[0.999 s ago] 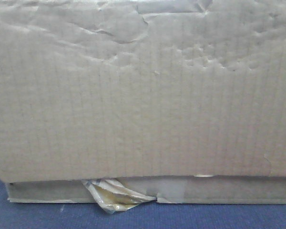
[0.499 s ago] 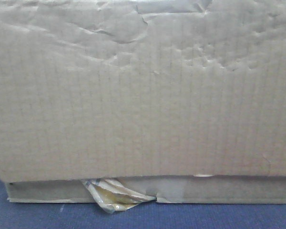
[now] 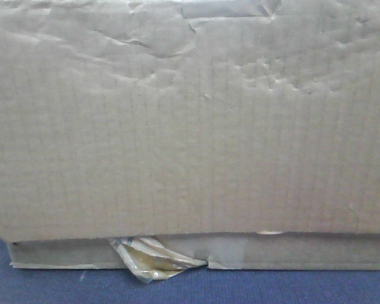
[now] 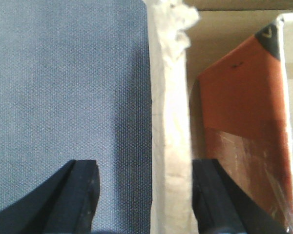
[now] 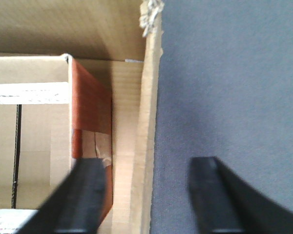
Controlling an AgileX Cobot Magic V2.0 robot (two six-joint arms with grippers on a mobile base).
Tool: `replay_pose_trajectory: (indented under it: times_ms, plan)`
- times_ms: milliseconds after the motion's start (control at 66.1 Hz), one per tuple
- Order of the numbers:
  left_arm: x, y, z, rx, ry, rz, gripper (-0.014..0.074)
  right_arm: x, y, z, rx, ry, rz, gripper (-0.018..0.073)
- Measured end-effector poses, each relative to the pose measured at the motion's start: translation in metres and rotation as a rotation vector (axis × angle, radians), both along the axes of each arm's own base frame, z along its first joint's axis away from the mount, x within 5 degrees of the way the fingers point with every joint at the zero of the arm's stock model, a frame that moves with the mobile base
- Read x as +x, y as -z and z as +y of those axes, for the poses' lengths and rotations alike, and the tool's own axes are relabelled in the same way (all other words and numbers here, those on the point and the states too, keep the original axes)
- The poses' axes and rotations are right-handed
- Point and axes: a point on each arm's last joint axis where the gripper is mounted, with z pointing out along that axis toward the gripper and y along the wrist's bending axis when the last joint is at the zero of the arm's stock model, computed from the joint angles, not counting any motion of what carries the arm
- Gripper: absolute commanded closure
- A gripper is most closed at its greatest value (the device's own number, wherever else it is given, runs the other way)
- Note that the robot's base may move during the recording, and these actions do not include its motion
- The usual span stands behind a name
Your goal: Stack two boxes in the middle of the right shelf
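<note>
The tall box (image 3: pixel 190 120) fills almost the whole front view. Its tan face is creased and dented along the top. It sits on the flat box (image 3: pixel 304 253), whose thin front side shows as a strip beneath it. A crumpled yellowish tape scrap (image 3: pixel 152 256) hangs from that strip left of centre and touches the blue fabric (image 3: pixel 272 288) under both boxes.

In the left wrist view, the left gripper (image 4: pixel 145 170) has its black fingers spread apart on either side of an open box's wall (image 4: pixel 168 122). One finger is over blue fabric outside, with a clear gap to the wall. The other is inside, just beside the wall and next to an orange carton (image 4: pixel 239 122). The wall's far end is frayed.

The right gripper (image 5: pixel 147 168) is spread the same way across a cardboard wall (image 5: pixel 146 97), clear of it on both sides. One finger is inside near the orange carton (image 5: pixel 90 107), the other over the fabric. Neither wrist view shows which of the two boxes these walls belong to.
</note>
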Motion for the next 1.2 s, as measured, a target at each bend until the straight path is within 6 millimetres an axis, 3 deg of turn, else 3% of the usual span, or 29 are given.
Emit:
replay_pose_trajectory:
  times_ms: [272,560,968,1195]
  plan:
    - [0.000,0.000,0.000,0.001,0.000,0.000,0.0279,0.014,0.024,0.003,-0.009,0.015,0.075,0.0238]
    - [0.000,0.000,0.000,0.002,0.000,-0.001,0.0279,0.009,0.053,0.002,-0.026,0.033,0.181,0.0240]
    - [0.000,0.000,0.000,0.003,0.000,-0.001,0.0279,0.004,0.051,0.020,-0.078,-0.004,0.158,0.0240]
    - [0.000,0.000,0.000,0.004,0.000,-0.002,0.0279,0.005,0.051,0.019,-0.097,-0.003,0.151,0.0240]
